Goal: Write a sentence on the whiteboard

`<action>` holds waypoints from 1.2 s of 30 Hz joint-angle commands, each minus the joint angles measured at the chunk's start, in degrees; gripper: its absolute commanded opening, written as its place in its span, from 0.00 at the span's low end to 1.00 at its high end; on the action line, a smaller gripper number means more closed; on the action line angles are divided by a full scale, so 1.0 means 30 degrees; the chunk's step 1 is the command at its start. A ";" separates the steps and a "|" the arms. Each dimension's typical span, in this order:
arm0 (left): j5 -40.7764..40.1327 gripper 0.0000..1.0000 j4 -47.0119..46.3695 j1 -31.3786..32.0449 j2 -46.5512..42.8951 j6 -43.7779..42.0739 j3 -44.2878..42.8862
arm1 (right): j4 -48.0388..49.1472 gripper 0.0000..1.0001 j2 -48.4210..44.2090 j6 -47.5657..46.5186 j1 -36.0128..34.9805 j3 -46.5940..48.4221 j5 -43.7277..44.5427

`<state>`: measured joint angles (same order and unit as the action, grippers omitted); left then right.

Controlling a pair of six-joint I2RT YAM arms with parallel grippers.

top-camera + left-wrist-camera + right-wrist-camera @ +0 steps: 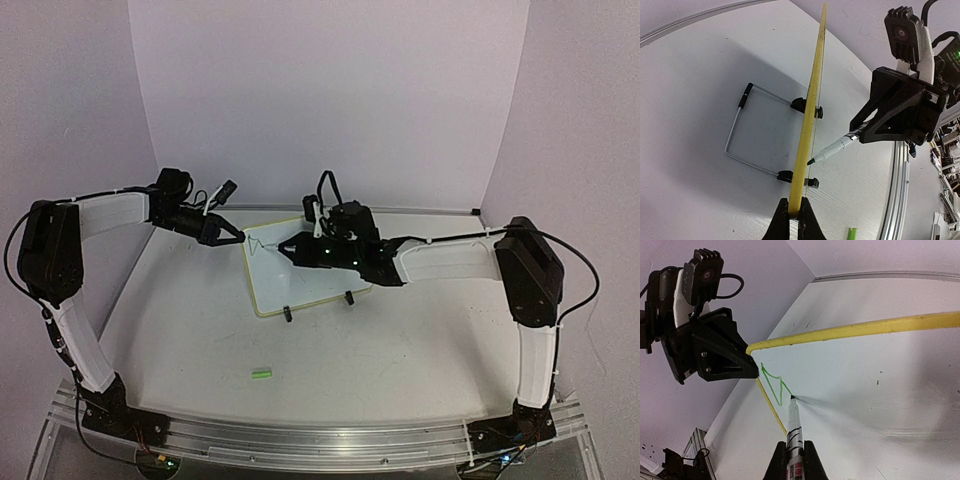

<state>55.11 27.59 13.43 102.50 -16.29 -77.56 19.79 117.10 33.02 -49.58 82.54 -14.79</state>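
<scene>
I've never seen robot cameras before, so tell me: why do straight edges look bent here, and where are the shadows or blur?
Left wrist view: wide-lens bending bows the table edge; the whiteboard, seen edge-on, shades its wire stand. Right wrist view: the whiteboard's yellow frame curves, and the marker casts a faint grey streak rightward. Top view: soft, so the green writing is unreadable.

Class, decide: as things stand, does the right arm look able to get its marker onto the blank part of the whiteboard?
Probably yes. The right gripper is shut on the marker, its tip seemingly on the whiteboard; the left gripper pinches only the frame's edge, leaving the face free.
</scene>
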 commanded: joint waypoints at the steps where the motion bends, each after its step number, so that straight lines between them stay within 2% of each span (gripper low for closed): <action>1: -0.0939 0.00 0.1027 0.0132 -0.0357 -0.0381 -0.0309 | -0.0229 0.00 -0.0659 0.0114 0.0105 -0.0353 0.0809; 15: -0.0971 0.00 0.1039 0.0125 -0.0357 -0.0420 -0.0322 | -0.0132 0.00 -0.0536 0.0388 0.0099 -0.0566 0.0202; 23: -0.0993 0.00 0.1060 0.0160 -0.0359 -0.0446 -0.0327 | 0.1340 0.00 -0.0677 0.0987 0.0095 -0.0537 0.0468; 36: -0.1020 0.00 0.1085 0.0184 -0.0301 -0.0455 -0.0362 | 0.1873 0.00 -0.0540 0.0980 0.0101 -0.0296 0.0919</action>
<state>55.07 27.59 13.45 102.50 -16.32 -77.56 23.17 116.99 35.74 -49.58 80.97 -14.60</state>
